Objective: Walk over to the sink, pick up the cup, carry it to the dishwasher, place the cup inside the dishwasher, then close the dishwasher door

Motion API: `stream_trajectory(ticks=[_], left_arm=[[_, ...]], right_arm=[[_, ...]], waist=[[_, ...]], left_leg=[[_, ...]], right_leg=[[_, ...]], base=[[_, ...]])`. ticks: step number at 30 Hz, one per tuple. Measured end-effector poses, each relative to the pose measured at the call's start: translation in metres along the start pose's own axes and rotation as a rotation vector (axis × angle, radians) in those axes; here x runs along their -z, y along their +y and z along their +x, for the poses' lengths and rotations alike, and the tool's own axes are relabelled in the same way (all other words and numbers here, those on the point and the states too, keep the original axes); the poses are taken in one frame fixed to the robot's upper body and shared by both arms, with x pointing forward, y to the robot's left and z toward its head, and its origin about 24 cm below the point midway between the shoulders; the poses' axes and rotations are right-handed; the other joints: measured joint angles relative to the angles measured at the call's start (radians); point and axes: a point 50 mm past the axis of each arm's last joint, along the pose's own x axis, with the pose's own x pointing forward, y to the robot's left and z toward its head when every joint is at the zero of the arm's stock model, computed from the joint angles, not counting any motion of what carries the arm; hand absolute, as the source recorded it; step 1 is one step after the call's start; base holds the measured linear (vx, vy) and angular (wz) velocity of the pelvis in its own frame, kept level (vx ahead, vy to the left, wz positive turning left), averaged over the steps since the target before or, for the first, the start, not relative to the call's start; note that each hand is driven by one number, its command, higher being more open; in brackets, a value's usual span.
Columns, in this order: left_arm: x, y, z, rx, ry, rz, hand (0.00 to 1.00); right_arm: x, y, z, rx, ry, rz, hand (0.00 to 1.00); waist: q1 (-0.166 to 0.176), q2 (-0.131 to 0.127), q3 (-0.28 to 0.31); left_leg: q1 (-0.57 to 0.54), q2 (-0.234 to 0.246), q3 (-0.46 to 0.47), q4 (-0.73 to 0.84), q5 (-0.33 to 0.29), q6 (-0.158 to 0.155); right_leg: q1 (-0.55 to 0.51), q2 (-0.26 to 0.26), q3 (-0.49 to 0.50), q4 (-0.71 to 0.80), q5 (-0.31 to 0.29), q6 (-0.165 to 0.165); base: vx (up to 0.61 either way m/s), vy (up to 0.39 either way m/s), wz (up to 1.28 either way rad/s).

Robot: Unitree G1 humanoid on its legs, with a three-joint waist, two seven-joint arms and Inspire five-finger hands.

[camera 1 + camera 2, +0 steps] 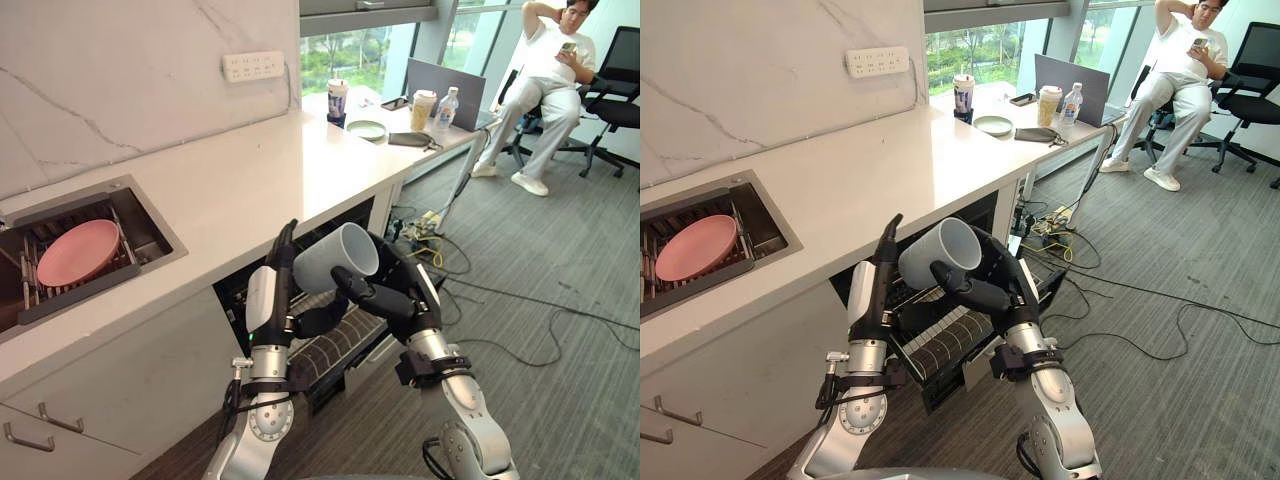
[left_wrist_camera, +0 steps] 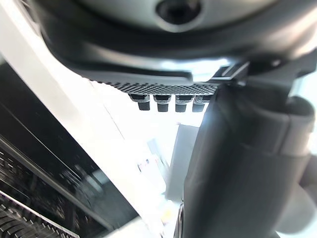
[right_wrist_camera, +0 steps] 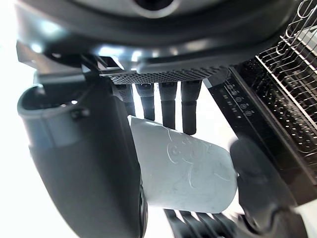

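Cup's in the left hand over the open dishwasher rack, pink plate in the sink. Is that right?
No: the right hand grips the cup, as the right wrist view shows; the left hand stands open beside it. The rest holds: the cup is over the open dishwasher rack, and the pink plate lies in the sink.

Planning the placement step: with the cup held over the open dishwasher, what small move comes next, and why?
Probably lower the right hand toward the rack: it grips the cup on its side above the pulled-out rack, not yet inside. The left hand stands open beside the cup.
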Motion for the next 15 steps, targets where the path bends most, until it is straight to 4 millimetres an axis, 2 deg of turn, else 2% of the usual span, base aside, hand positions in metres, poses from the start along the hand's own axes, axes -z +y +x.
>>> stream_trajectory(ticks=[4,6,9,12,15], left_arm=[[0.01,0.014,0.003,-0.087,0.059,-0.009,1.0],[0.022,0.028,0.002,-0.175,0.149,-0.057,1.0],[0.035,0.038,-0.004,-0.224,0.231,-0.093,1.0],[0.064,0.044,-0.019,-0.25,0.4,-0.154,1.0],[0.093,0.042,-0.042,-0.235,0.584,-0.193,1.0]], right_arm=[[-0.003,-0.005,0.0,0.036,-0.028,0.008,0.0],[-0.007,-0.011,-0.001,0.069,-0.051,0.008,0.0],[-0.009,-0.018,-0.002,0.101,-0.062,0.006,0.0],[-0.01,-0.03,-0.005,0.151,-0.057,-0.037,0.0],[-0.004,-0.048,-0.007,0.193,0.006,-0.117,0.0]], waist=[[0.0,0.002,0.002],[0.001,0.003,0.002],[0.002,0.004,0.003],[0.013,0.01,0.008],[0.028,0.008,0.016]], left_leg=[[0.0,0.0,-0.006,0.0,0.001,0.0],[-0.001,0.0,-0.012,0.0,0.001,0.0],[-0.002,-0.001,-0.021,0.0,0.002,0.0],[-0.006,-0.004,-0.04,-0.001,0.006,0.001],[-0.015,-0.006,-0.073,-0.001,0.013,0.002]], right_leg=[[0.005,0.0,-0.006,-0.002,0.0,0.0],[0.01,0.0,-0.016,-0.005,0.0,0.0],[0.019,-0.001,-0.026,-0.01,0.0,0.0],[0.027,-0.003,-0.047,-0.013,-0.001,0.001],[0.038,-0.004,-0.078,-0.013,-0.004,0.0]], base=[[0.0,-0.003,0.05],[-0.02,-0.013,0.07],[-0.01,-0.013,0.12],[-0.02,-0.013,0.18],[-0.03,-0.017,0.31]])
